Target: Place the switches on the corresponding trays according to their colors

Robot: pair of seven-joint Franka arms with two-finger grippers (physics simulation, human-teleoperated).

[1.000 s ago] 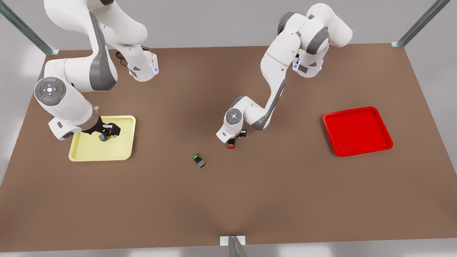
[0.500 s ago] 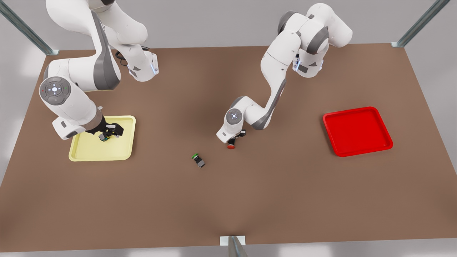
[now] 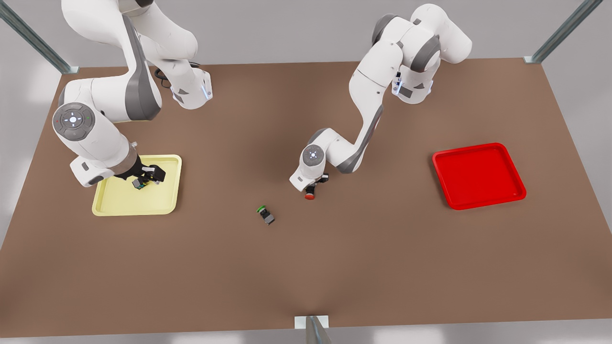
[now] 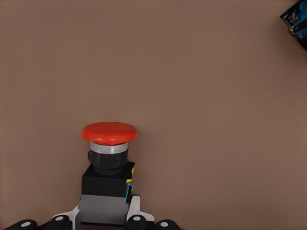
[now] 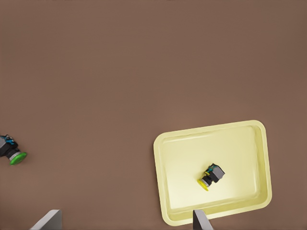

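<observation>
Switches are being handled by two arms over a brown table (image 3: 382, 267). The red switch (image 4: 108, 167) is being gripped by the left gripper (image 4: 103, 219): its fingers are being pressed against the grey base of the switch from both sides, and the round red cap is being pointed away from the wrist. In the front view this left gripper (image 3: 316, 184) is being seen near the middle of the table, with the red switch (image 3: 310, 194) at its tip. Whether the cap is being rested on the table or being held just above it cannot be told.

The right gripper (image 3: 146, 178) is being held over the pale yellow tray (image 3: 119, 204) at the front view's left, with its fingers spread apart and nothing being held between them. In the right wrist view the two fingertips (image 5: 200, 219) of the right gripper (image 5: 124, 221) are being shown wide apart, and the yellow switch (image 5: 211, 176) is being seen lying on its side on the floor of the yellow tray (image 5: 182, 153), clear of the rim. In the front view the yellow switch (image 3: 139, 184) is being seen just beneath the spread fingers.

The green switch (image 3: 265, 214) is being left on its side on the bare table, between the two trays and near the left gripper. The red tray (image 3: 478, 177) is being seen well apart at the front view's right.
</observation>
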